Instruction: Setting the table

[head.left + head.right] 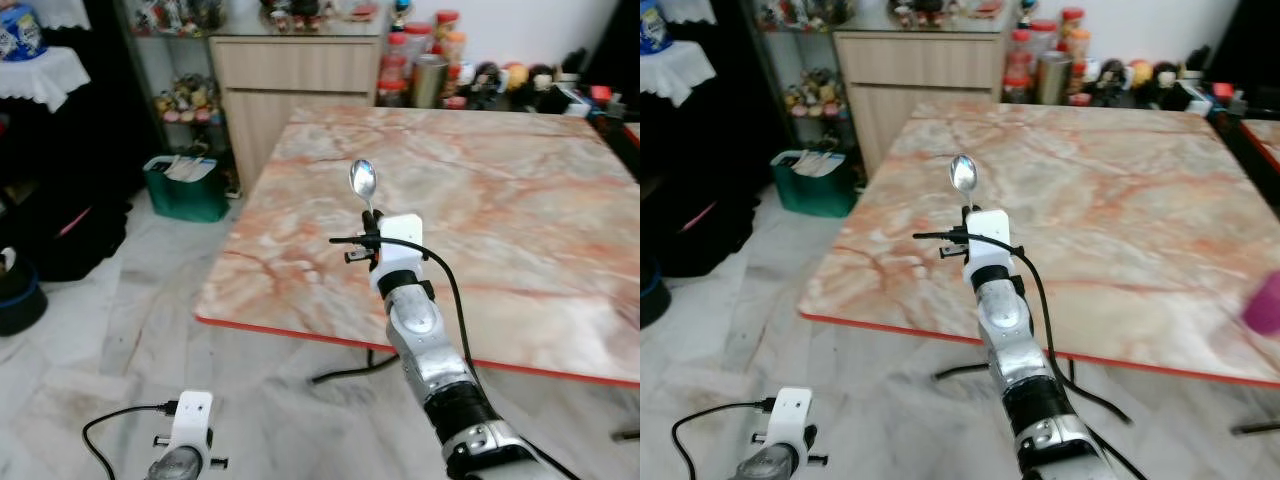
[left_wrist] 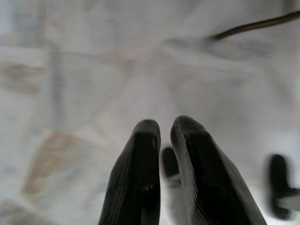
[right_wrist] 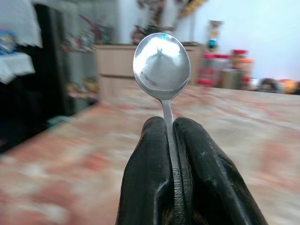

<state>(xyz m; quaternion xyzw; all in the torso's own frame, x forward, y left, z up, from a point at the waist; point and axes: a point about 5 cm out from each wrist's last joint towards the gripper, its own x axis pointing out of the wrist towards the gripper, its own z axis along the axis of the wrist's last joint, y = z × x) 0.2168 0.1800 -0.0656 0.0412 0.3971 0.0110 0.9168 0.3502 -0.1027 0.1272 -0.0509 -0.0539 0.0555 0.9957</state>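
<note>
Stamped letters run along the handle of the spoon, between the black fingers of the right gripper; they seem to read "GUINNES", the end hidden. The blue container at 10 o'clock bears print too blurred to read.

The spoon is polished metal, its bowl mirror-bright, with lettering stamped into the handle. The right gripper pinching it has matt black fingers, seemingly rubber, faintly scuffed. The left gripper shows the same dull black, finely ribbed. The table is glossy pink-veined marble with a red rim along its near edge. The right arm is brushed silver metal under a white plastic housing. The floor is pale polished stone. The cabinet looks like light wood
</note>
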